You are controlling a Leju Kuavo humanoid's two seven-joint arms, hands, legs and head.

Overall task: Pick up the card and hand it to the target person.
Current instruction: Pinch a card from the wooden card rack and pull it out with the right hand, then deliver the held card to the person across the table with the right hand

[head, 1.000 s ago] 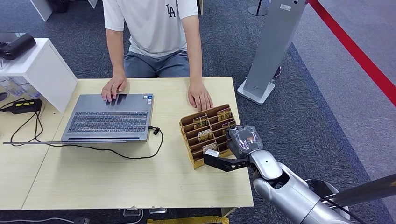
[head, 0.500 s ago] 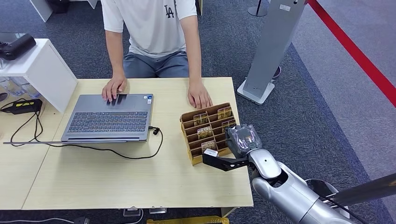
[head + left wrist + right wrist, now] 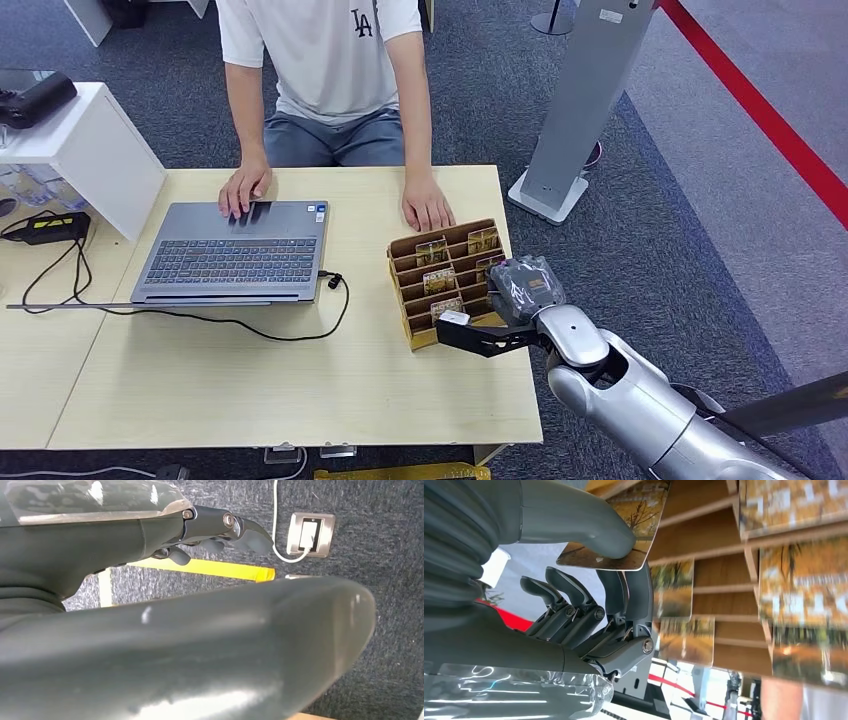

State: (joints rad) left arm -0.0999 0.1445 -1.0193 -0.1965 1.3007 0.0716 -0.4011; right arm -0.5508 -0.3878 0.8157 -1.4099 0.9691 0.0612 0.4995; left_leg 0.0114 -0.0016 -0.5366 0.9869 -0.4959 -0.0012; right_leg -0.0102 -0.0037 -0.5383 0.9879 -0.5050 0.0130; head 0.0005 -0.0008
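- The robot's right hand [image 3: 497,318] reaches over the near right part of the pale wooden table [image 3: 250,390], beside a slotted brown cardboard card rack [image 3: 420,300].
- In the right wrist view, the right hand [image 3: 589,580] pinches a glossy card printed with autumn trees [image 3: 624,530] between the thick grey thumb and the darker fingers [image 3: 624,595]; the card's far edge lies against the rack [image 3: 719,570], and whether it is clear of its slot cannot be told.
- From the head view, the held card is largely hidden behind the hand and its clear plastic wrap.
- More cards of the same print [image 3: 433,250] stand in the rack's slots, blurred in the close view.
- The left hand [image 3: 210,535] hangs over dark carpet, its fingers curled in with nothing seen in them; much of it is blocked by a dark part in front.
- A person in a white T-shirt [image 3: 320,60] sits across the table, head cut off by the frame, one hand [image 3: 244,187] on an open grey laptop [image 3: 235,250], the other hand [image 3: 428,207] flat on the table just behind the rack.
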